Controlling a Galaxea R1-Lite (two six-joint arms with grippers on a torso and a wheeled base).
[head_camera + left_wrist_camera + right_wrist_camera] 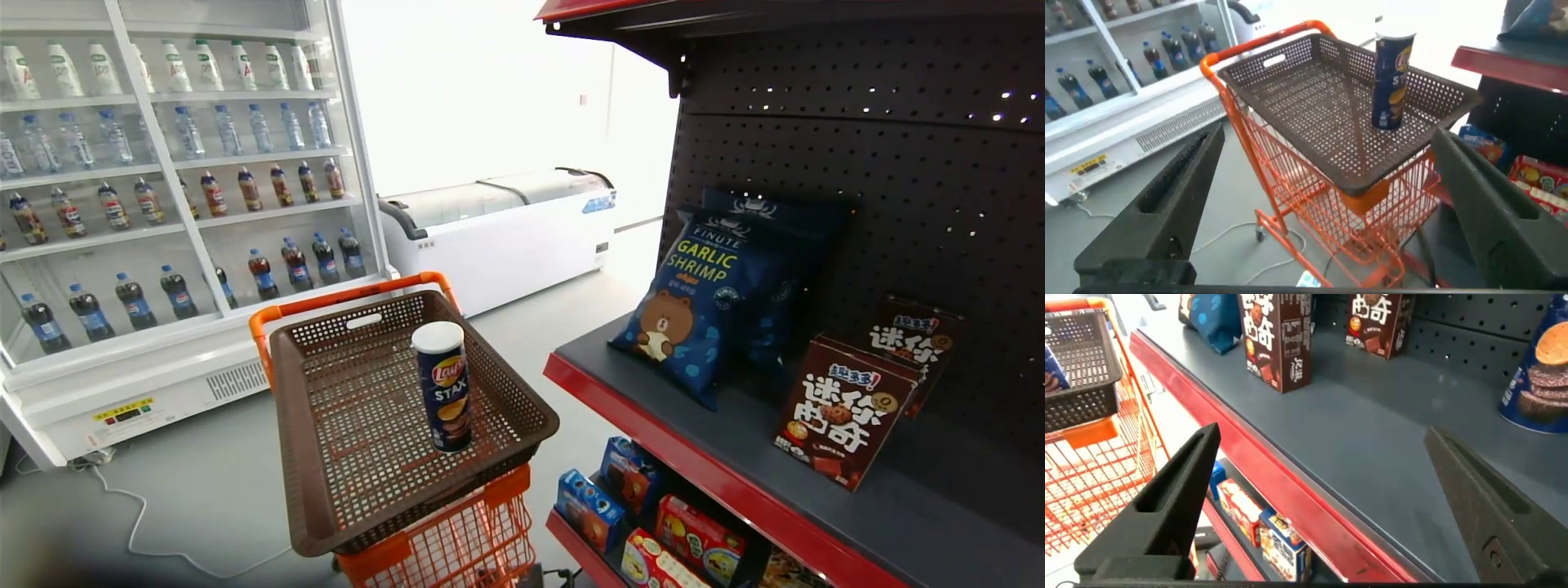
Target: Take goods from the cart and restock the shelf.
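Observation:
A blue chips can [442, 388] with a white lid stands upright in the brown mesh basket [287, 457] on top of the orange cart [457, 543]. In the left wrist view the can [1392, 77] is at the basket's [1306, 106] far side. My left gripper [1327, 143] hangs open, short of the cart and apart from the can. My right gripper [1323, 437] is open and holds nothing, above the red front edge of the dark shelf [1388, 449]. The shelf [735, 433] carries blue snack bags [710, 302] and two brown boxes [845, 412].
A drinks cooler [163, 204] stands at the left and a chest freezer [498, 229] behind the cart. The lower shelf holds colourful boxes [653, 523]. A blue round pack [1539, 376] stands further along the shelf. A cable [139, 523] lies on the floor.

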